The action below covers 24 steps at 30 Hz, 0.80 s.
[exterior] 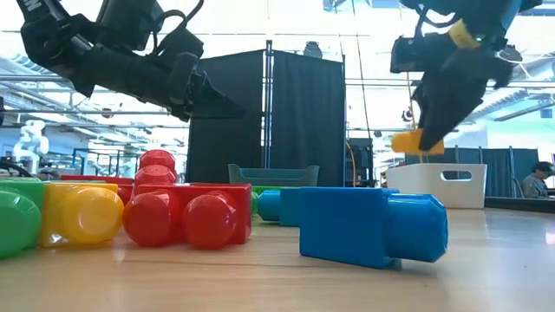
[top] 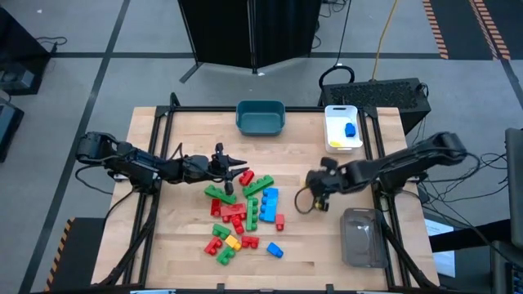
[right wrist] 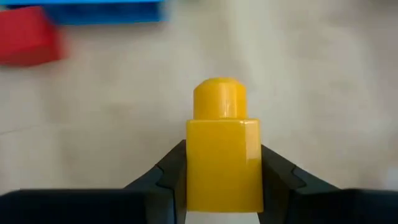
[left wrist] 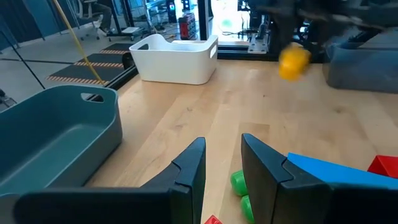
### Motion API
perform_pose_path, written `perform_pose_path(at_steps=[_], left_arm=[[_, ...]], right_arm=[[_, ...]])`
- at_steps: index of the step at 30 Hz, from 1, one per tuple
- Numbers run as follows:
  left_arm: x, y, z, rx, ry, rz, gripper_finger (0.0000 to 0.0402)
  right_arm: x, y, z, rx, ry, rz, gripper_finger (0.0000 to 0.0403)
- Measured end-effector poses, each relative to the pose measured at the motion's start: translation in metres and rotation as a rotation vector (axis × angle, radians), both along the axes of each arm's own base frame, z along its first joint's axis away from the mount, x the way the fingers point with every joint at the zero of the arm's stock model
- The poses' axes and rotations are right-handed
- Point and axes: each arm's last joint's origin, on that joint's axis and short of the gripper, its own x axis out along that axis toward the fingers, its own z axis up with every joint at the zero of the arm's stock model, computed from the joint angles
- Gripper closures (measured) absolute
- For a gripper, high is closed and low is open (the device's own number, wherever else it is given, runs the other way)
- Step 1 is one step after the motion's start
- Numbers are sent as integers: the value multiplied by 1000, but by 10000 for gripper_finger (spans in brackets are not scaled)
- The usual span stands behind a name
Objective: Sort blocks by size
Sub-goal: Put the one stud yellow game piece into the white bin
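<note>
Right gripper [right wrist: 222, 180]: we see it clamped on a short yellow block [right wrist: 222, 155] by its flat sides, stud pointing away from the wrist, held above the table [top: 163, 245] — to the right of the pile.
Left gripper [left wrist: 222, 168]: fingers narrowly apart with nothing between them, hovering over the left edge of the pile.
Blocks [top: 241, 216]: most lie heaped mid-table; one blue block [top: 350, 129] sits in the white bin [top: 343, 143].
Handling: we judge these bricks light, rigid and smooth — liable to slip or twist.
Grip point: the two flat opposite walls, below the studs.
</note>
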Motion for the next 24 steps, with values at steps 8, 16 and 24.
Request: perform_pose_path(at_steps=[8,16,24], left_arm=[[0,0,0,0,1,2,315],[0,0,0,1,2,2,315],[0,0,-1,1,15,3,315]], right_arm=[[-32,-48,26,-155,-10,-280,284],[-50,-97,34,-218,-4,-539,283],[-64,-136,30,-218,76,-693,283]])
